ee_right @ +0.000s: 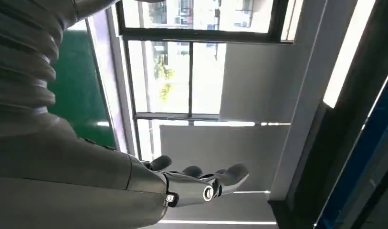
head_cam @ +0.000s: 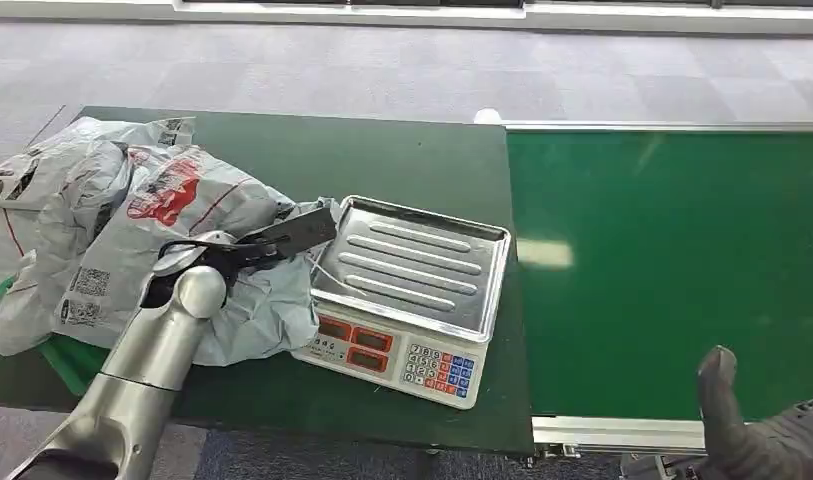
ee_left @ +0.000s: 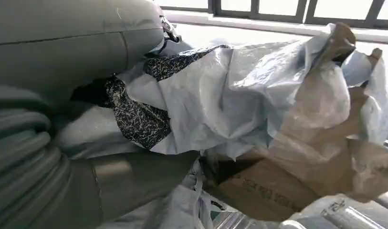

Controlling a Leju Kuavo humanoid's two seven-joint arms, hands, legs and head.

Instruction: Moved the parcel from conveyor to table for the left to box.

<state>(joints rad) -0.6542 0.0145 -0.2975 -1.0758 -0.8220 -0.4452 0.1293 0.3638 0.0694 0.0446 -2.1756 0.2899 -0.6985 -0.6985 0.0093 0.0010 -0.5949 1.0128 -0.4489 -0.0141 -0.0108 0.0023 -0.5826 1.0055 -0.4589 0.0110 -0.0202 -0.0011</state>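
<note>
Here, left hand (head_cam: 244, 250) gripping grey parcel (head_cam: 182, 250) beside scale (head_cam: 407, 290), right hand (ee_right: 201, 183) empty, spread.

left arm: silver, reaching forward, dark left hand (head_cam: 244, 250) gripping a crumpled sheet | right hand (ee_right: 201, 183): grey, fingers spread, holding nothing

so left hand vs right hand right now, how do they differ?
The left hand is over the dark green table, gripping a crumpled grey plastic parcel bag; the right hand holds nothing, its fingers apart. The left sits beside the silver tray scale; the right is at the near edge of the bright green conveyor belt. The left hand is dark, the right grey, both on silver arms.
</note>
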